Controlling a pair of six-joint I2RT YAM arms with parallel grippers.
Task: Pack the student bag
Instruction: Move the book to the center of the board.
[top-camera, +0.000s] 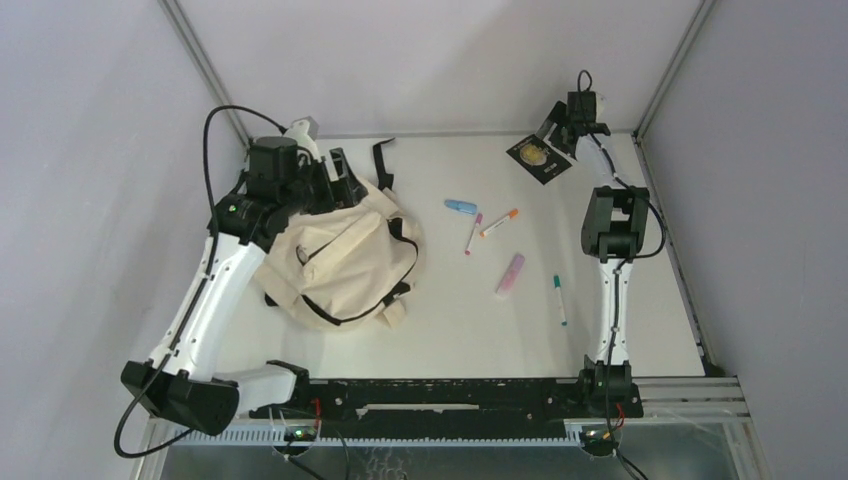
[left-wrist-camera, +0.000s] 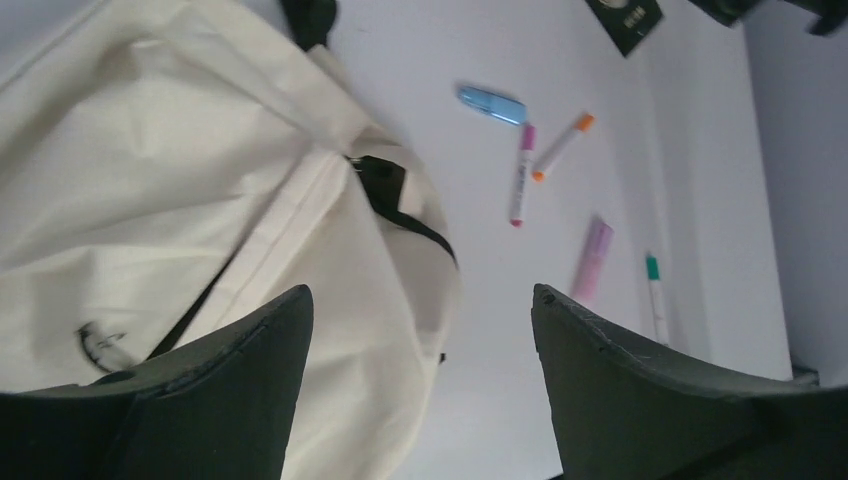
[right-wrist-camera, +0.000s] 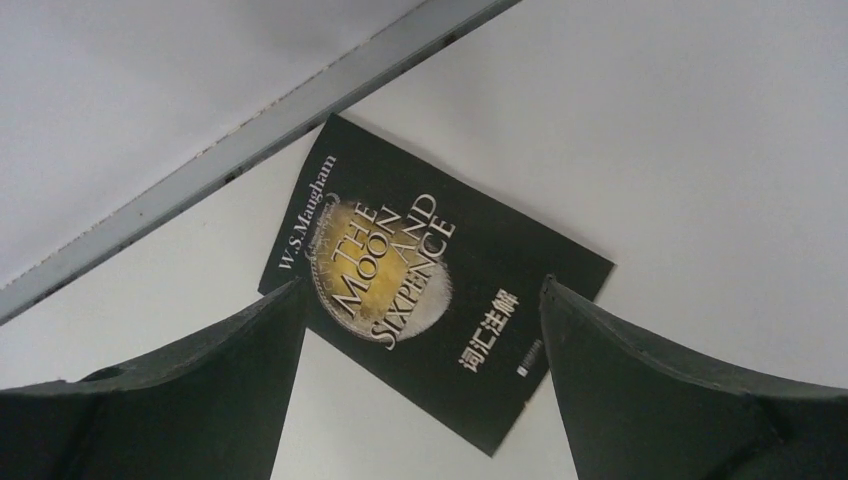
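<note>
Looking down from the overhead camera, I find the student bag (top-camera: 340, 265) slumped on the left half of the worktop (top-camera: 450, 340). Its cream fabric is crumpled and black straps run across it. One loose black strap (top-camera: 384, 165) trails from its top toward the back wall.

My left jaws sit over the bag's far edge. In the left wrist view they stand wide apart with nothing between them, cloth below one side and bare worktop below the other.

Loose stationery lies to the right of the bag, apart from it:
- a light-blue highlighter (top-camera: 460, 207)
- a pink marker (top-camera: 473, 234) and an orange-capped marker (top-camera: 499, 222), angled toward each other and almost meeting
- a lilac highlighter (top-camera: 510, 274), nearer to me
- a green-capped pen (top-camera: 559, 299), farthest right, just beside the right arm (top-camera: 612, 240)

None of these lies against the bag or between either pair of jaws.

A black paperback book (top-camera: 538, 157) lies flat in the back right corner, skewed to the grey frame rail (right-wrist-camera: 300, 110) along the wall. Its cover reads "W.S.Maugham" and "THE MOON AND SIXPENCE" over a golden disc, with the Chinese characters 词汇注解 beneath. A smaller white mark at the lower edge is too small to read.

My right jaws hang above that book, spread wide and gripping nothing, with the cover showing in the gap between them.
</note>
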